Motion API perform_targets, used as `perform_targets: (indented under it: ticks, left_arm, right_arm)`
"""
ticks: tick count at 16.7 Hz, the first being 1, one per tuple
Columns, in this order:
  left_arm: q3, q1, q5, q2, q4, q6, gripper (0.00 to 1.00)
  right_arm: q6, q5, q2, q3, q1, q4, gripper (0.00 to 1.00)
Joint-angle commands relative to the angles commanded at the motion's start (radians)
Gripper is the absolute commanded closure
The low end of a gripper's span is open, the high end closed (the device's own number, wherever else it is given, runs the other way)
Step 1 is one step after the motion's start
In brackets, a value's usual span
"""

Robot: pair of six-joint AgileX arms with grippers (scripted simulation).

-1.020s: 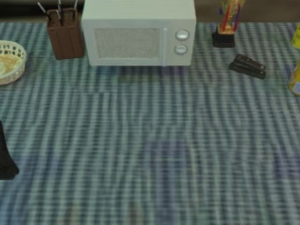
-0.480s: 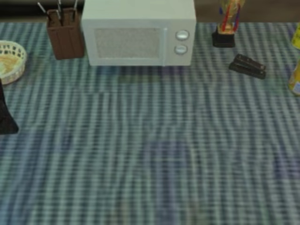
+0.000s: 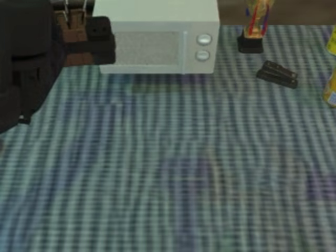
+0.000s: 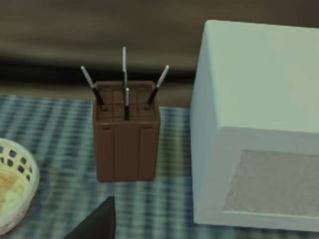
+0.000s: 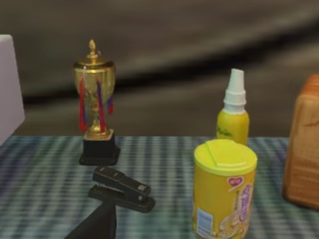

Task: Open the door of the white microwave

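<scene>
top view: the white microwave (image 3: 157, 31) stood at the desk's (image 3: 173, 173) far edge, its door (image 3: 144, 48) flat against the front. the left pincer (image 3: 100, 42) sat at the door's left edge, in front of the brown utensil holder (image 3: 73, 31), which the dark arm partly hid; whether it was clenched could not be told. the wide near desk lay bare. a trophy (image 3: 254, 26) and stapler (image 3: 277, 73) stood to the right.

left wrist view: the holder (image 4: 126, 130) stood just beside the microwave (image 4: 256, 124); a basket (image 4: 12, 191) was cut off.

right wrist view: the right pincer was barely seen, state unclear; a yellow can (image 5: 223, 191) stood near.
</scene>
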Motion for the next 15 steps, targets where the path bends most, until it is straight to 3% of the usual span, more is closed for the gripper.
perform_targets:
  ticks: [8, 11, 15]
  left_arm:
    - [0.443, -0.247, -0.220, 0.616, -0.004, -0.130, 0.00]
    - [0.524, -0.290, -0.258, 0.717, 0.001, -0.155, 0.00]
    - [0.538, -0.297, -0.264, 0.732, 0.002, -0.159, 0.00]
  right_arm:
    - [0.000, 0.000, 0.000, 0.000, 0.000, 0.000, 0.00]
    - [0.000, 0.000, 0.000, 0.000, 0.000, 0.000, 0.00]
    - [0.000, 0.000, 0.000, 0.000, 0.000, 0.000, 0.00]
